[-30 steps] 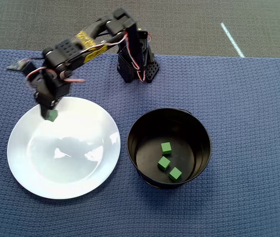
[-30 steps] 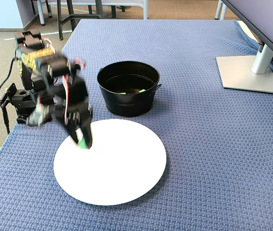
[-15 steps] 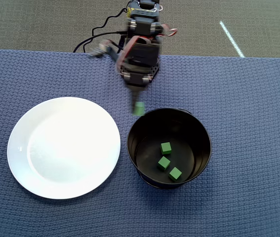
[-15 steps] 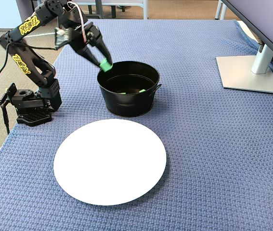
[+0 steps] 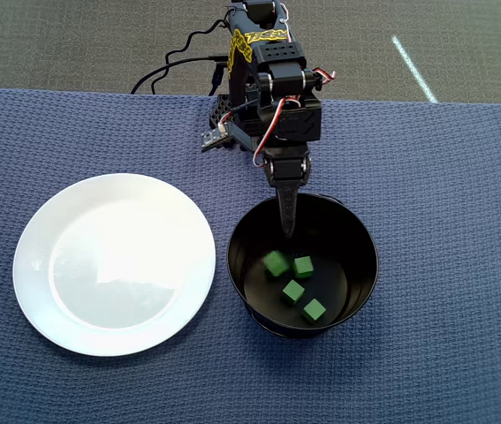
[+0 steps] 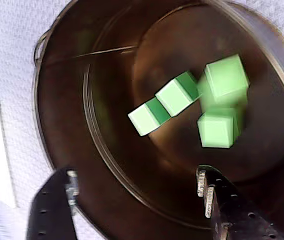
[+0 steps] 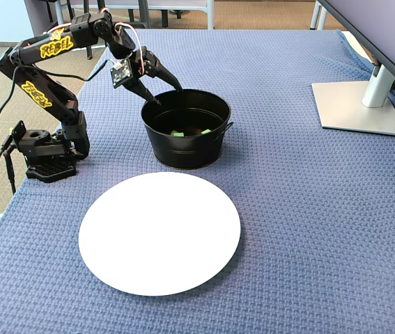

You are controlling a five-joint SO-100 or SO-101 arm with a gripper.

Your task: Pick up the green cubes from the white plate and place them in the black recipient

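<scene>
Several green cubes (image 5: pixel 293 291) lie on the flat bottom of the black recipient (image 5: pixel 360 256); none is on the white plate (image 5: pixel 115 263), which is bare. My gripper (image 5: pixel 288 231) hangs over the pot's far inner side, above the cubes and touching none. In the wrist view the cubes (image 6: pixel 178 93) lie ahead of the gripper (image 6: pixel 136 185), whose fingers (image 6: pixel 221 197) stand wide apart with nothing between them. In the fixed view the gripper (image 7: pixel 168 96) is over the pot's (image 7: pixel 187 146) left rim, and green cube tops (image 7: pixel 177 133) show inside.
The plate (image 7: pixel 159 233) lies beside the pot on the blue woven cloth. The arm's base (image 7: pixel 44 149) stands at the cloth's edge with cables behind. A monitor stand (image 7: pixel 357 104) sits at the fixed view's far right.
</scene>
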